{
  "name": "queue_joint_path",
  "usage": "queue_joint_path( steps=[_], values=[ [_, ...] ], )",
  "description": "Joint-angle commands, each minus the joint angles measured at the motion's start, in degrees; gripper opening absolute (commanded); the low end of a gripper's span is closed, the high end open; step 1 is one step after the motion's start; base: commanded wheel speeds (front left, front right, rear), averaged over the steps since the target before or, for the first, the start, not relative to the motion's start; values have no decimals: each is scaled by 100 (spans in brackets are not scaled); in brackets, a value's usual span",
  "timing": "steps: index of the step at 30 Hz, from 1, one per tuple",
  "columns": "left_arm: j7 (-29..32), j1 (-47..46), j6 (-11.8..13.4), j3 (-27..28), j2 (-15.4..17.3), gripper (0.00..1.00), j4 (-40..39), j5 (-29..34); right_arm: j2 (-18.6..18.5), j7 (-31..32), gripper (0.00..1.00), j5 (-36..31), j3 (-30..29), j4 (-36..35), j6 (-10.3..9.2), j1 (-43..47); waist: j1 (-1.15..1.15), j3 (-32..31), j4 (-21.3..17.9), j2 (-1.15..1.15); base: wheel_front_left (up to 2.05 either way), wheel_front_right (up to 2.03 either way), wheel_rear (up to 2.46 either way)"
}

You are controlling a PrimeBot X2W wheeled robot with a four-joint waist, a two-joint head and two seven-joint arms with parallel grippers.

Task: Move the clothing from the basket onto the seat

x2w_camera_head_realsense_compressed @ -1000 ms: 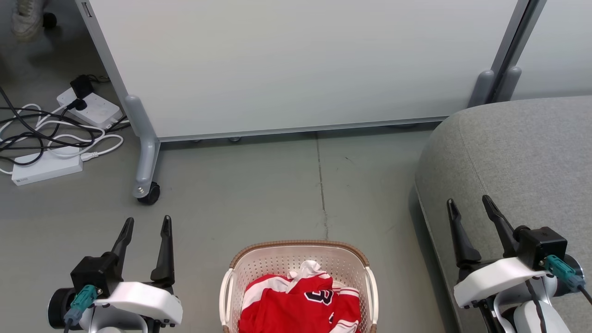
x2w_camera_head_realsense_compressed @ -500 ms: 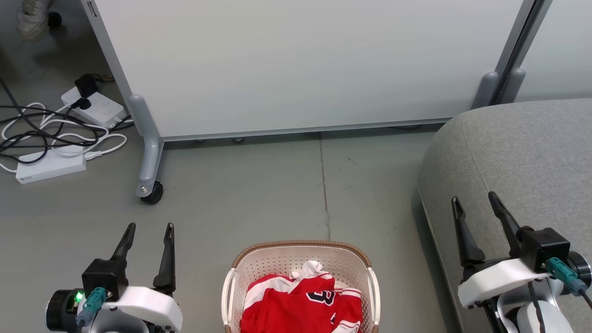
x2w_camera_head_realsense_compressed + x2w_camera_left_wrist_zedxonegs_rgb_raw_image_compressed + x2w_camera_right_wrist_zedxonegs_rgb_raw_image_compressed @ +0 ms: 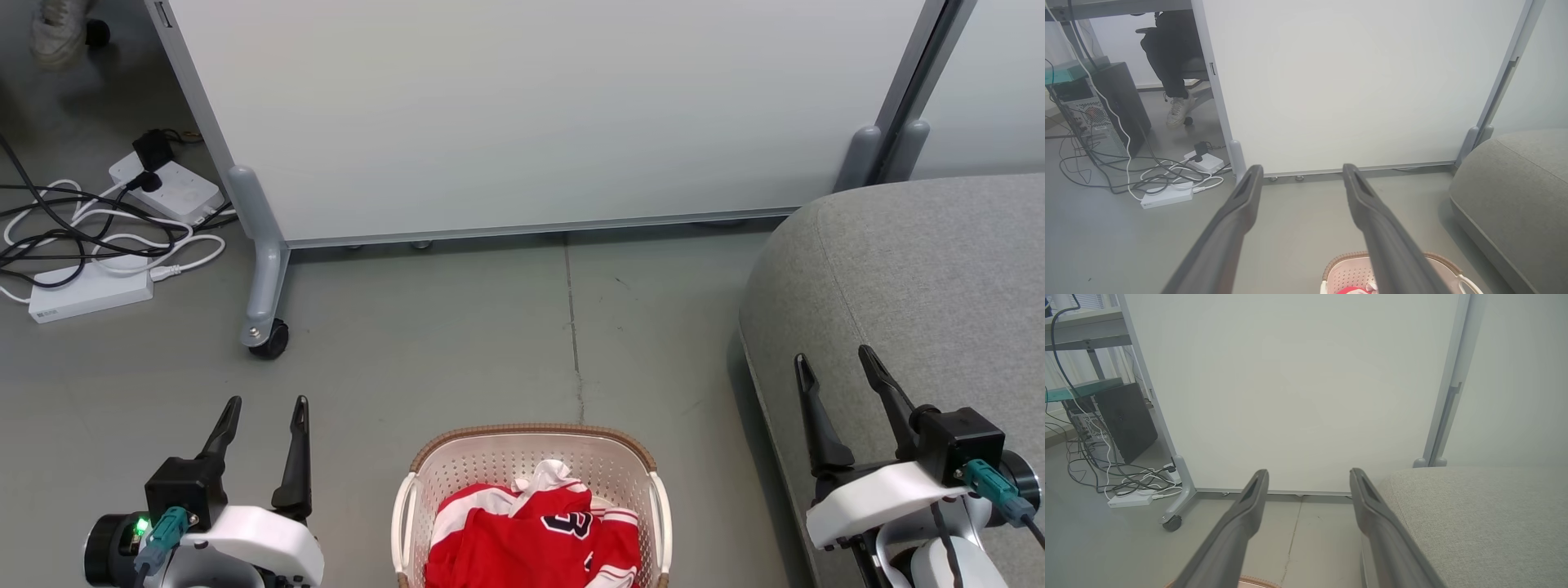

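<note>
Red clothing [image 3: 531, 539] with white stripes and a black numeral lies bunched in the cream basket [image 3: 531, 445] with a brown rim, at the bottom centre of the head view. The basket rim [image 3: 1347, 259] also peeks into the left wrist view. A grey seat [image 3: 922, 269] fills the right side, and the right wrist view shows the seat [image 3: 1478, 518] too. My left gripper [image 3: 268, 402] hovers open over the floor left of the basket. My right gripper [image 3: 834, 356] stands open over the seat's left edge. Nothing is between either pair of fingers.
A white partition panel [image 3: 522, 114] on a castor foot [image 3: 265, 339] stands behind the basket. Power strips and tangled cables [image 3: 98, 237] lie on the floor at the left. A seated person's leg and shoe [image 3: 1177, 112] and a computer tower [image 3: 1114, 110] are beyond the panel.
The head camera has shifted a little, so the whole picture slid. Both grippers stay open, in much the same places beside the basket.
</note>
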Motion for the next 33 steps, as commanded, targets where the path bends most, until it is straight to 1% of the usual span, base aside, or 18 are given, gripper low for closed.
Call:
queue_joint_path(
  steps=[1, 22, 27, 33],
  values=[
    [-2, 6, -16, 4, 23, 100, -23, -35, -26, 23, 100, 35, -15, -7, 13, 16, 0, 3, -3, 0, 0, 0, 0],
    [-37, -33, 64, -80, 78, 100, -39, -112, -25, 128, 100, 7, -9, -66, 13, 1, 0, 96, 14, 0, 0, 0, 0],
    [-55, -126, 82, -120, 34, 100, -49, -140, -25, 144, 100, -13, 13, -115, 13, -89, 0, 223, -37, 0, 0, 0, 0],
    [-103, -311, 12, -210, -17, 100, 25, -161, -25, 167, 100, -15, 46, -259, 13, -265, 0, 579, -161, 0, 0, 0, 0]
  ],
)
